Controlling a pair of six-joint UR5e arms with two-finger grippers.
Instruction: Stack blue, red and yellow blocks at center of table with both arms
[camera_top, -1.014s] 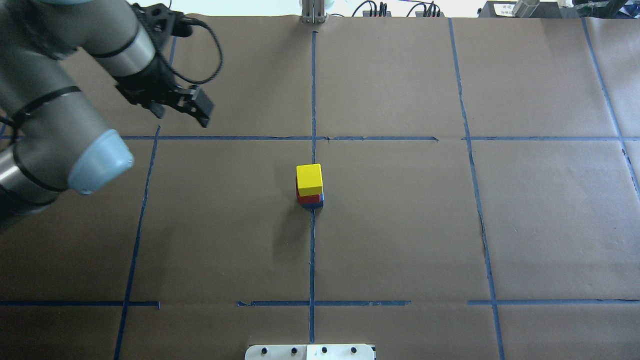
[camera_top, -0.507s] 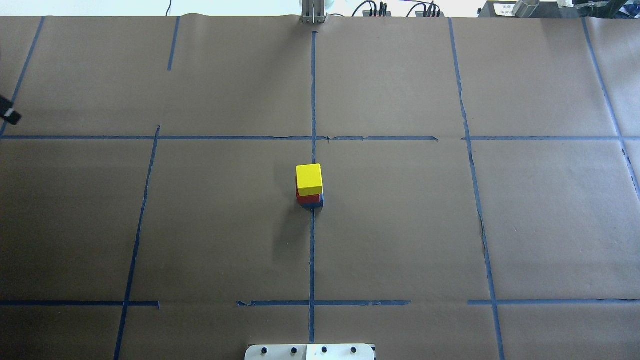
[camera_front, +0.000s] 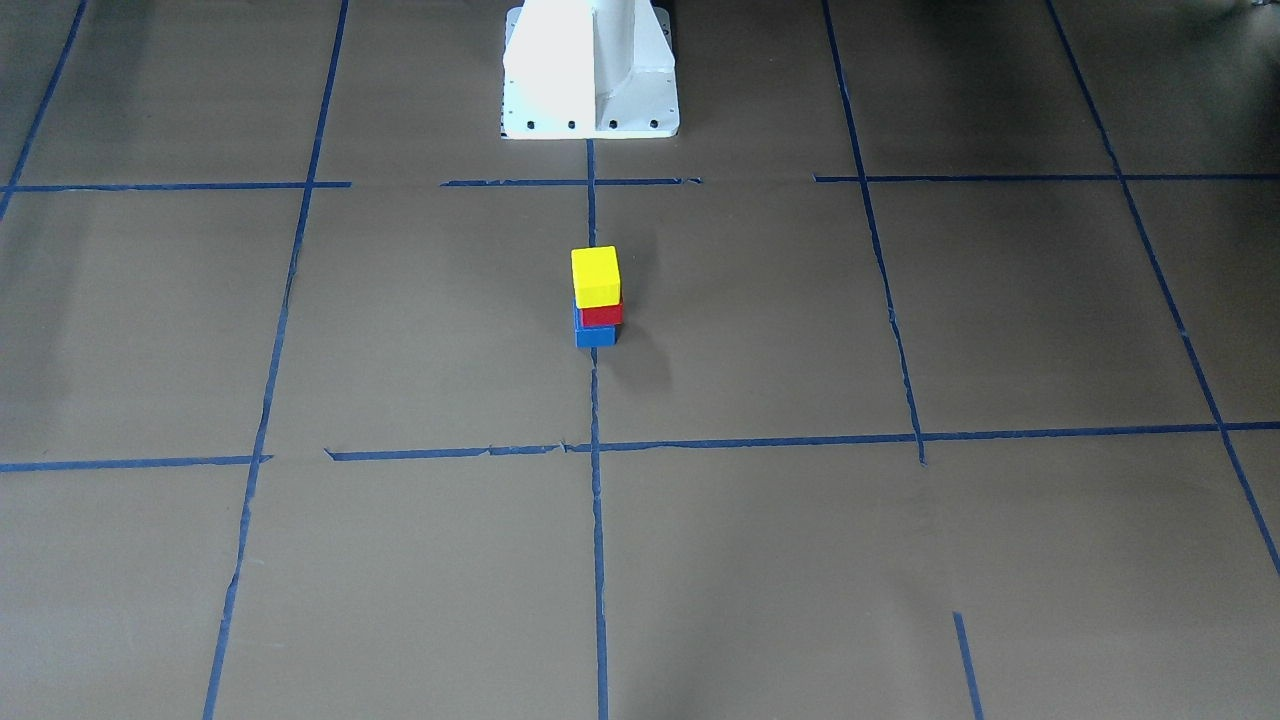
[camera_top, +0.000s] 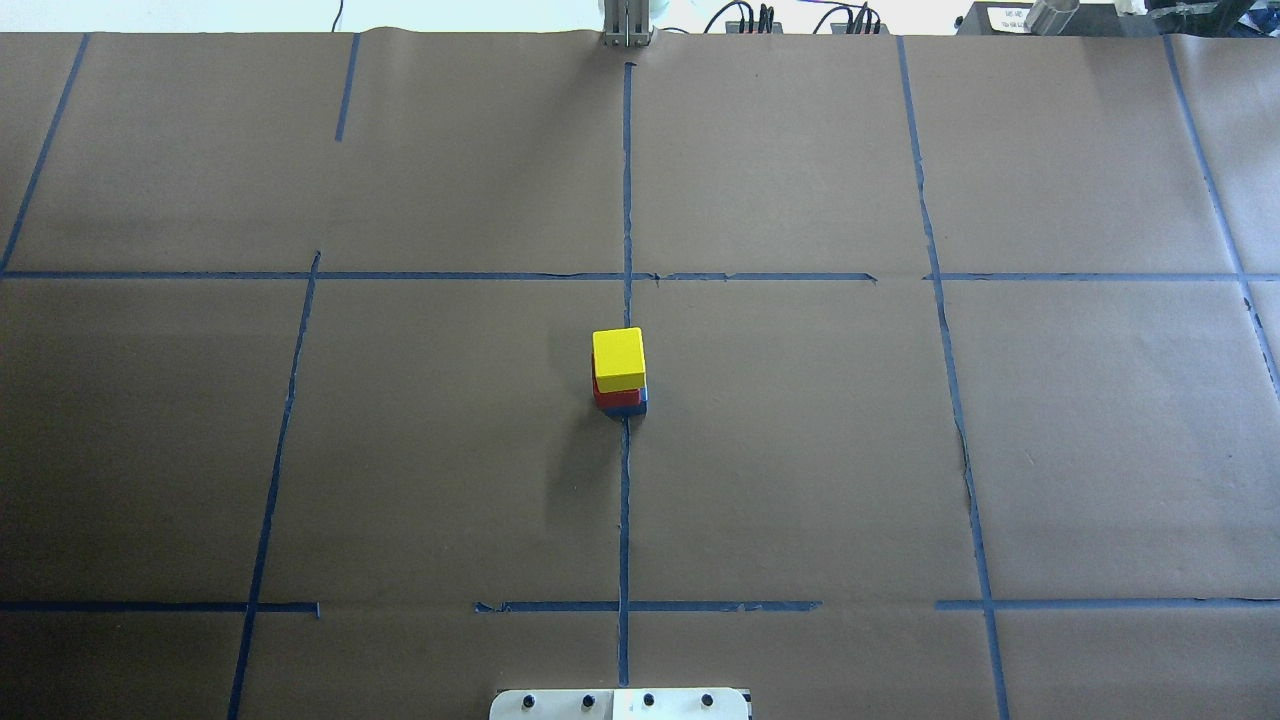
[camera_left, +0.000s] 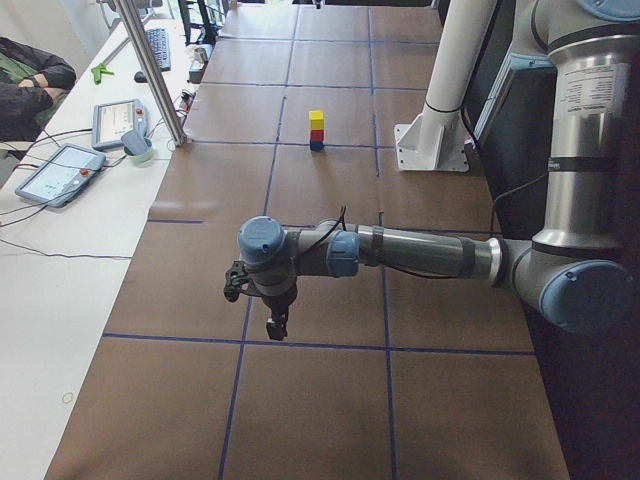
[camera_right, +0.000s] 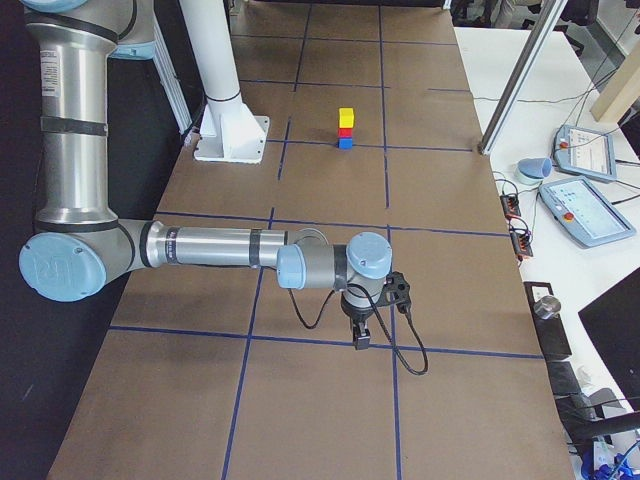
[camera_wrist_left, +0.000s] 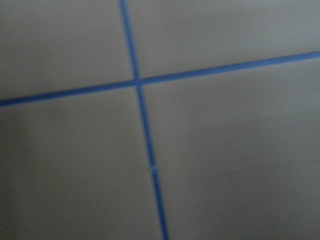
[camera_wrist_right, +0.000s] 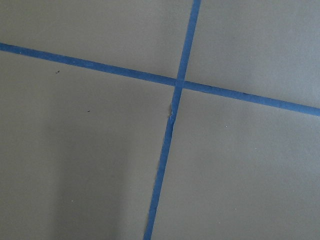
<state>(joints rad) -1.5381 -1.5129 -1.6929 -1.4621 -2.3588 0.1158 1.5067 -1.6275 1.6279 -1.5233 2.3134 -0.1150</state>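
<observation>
I see brown paper (camera_top: 800, 450) gridded with blue tape (camera_top: 624, 500), stack (camera_top: 619, 372) at centre. For the left gripper (camera_left: 274, 327) and right gripper (camera_right: 361, 336), I can't tell the jaw width.

The table (camera_top: 800, 450) is covered with brown paper, divided into a grid by blue tape lines (camera_top: 627, 200). A white bench (camera_left: 60, 300) alongside holds two teach pendants (camera_left: 55, 172). An aluminium post (camera_left: 152, 70) stands at the table edge.

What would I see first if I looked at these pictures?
The bright little tower in the middle of the brown table: yellow block on top, red block under it, blue block at the bottom. The left gripper and right gripper hang over the table's two ends, far from the tower.
</observation>
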